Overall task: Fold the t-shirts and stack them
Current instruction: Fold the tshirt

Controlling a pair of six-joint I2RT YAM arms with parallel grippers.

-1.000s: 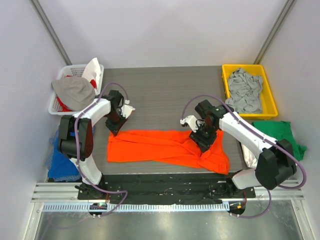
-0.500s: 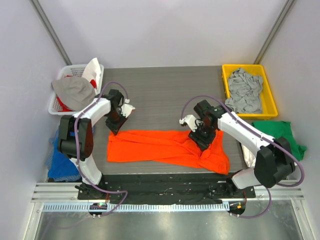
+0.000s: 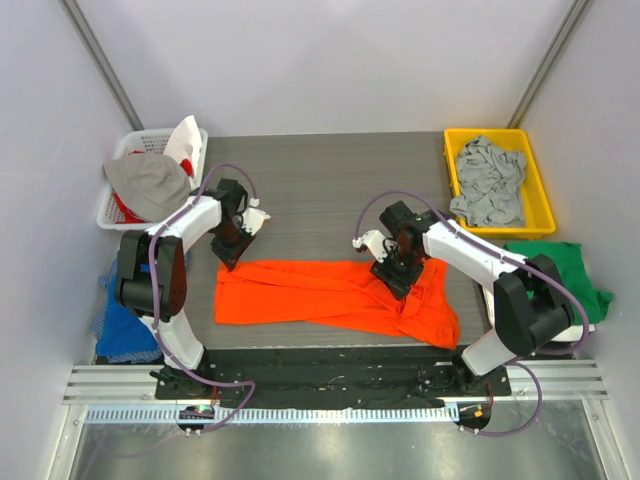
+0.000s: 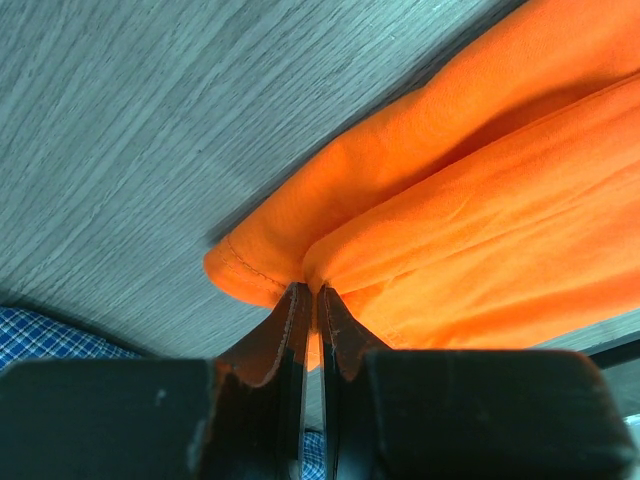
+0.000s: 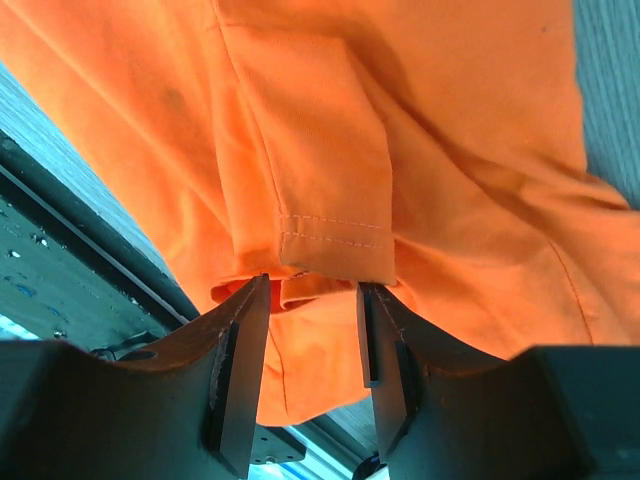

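We are at a dark grey table (image 3: pixel 320 170) with pale walls all around. Our orange shirt (image 3: pixel 300 295) lies along the near side of the table. It is pulled out long and thin, and it looks to us like it has been folded over once the long way. Its right end is bunched up and messy. Our left gripper (image 4: pixel 310 300) is pressed together on the far left corner of the orange shirt and pinches the cloth tight. Our right gripper (image 5: pixel 312 300) is down on the right part of the shirt with its fingers spread apart. A sleeve with a stitched edge sits right at the gap, but nothing is squeezed there. A grey shirt (image 3: pixel 488 185) waits in a crumpled heap in the yellow box (image 3: pixel 452 150) at the far right, and a green shirt (image 3: pixel 560 265) lies off the right side of the table. We think we are near the start: this shirt needs more folds, we see no neat pile on the table yet, and the other shirts have not been folded
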